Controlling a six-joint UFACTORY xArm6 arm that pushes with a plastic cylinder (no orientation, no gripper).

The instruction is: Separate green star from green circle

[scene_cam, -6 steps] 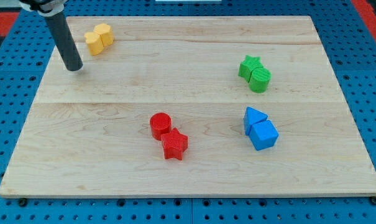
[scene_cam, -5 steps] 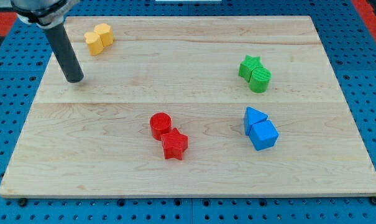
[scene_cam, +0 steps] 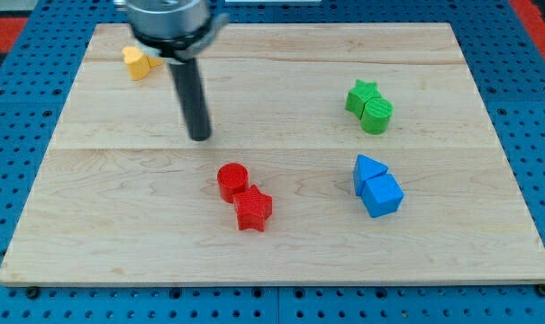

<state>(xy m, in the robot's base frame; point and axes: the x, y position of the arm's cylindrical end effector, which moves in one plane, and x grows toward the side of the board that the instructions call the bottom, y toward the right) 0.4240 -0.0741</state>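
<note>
The green star (scene_cam: 360, 94) sits at the view's right, touching the green circle (scene_cam: 377, 115) just below and to its right. My tip (scene_cam: 200, 137) rests on the board left of centre, far to the left of both green blocks. It is up and to the left of the red circle (scene_cam: 232, 180) in the view.
A red star (scene_cam: 253, 209) touches the red circle at the lower centre. A blue triangle (scene_cam: 368, 169) and a blue cube (scene_cam: 382, 194) sit together at the lower right. A yellow block (scene_cam: 137, 62) at the upper left is partly hidden by the arm.
My tip has moved right and slightly down, from near the yellow blocks toward the board's centre. The arm now covers part of the yellow blocks. No block has moved.
</note>
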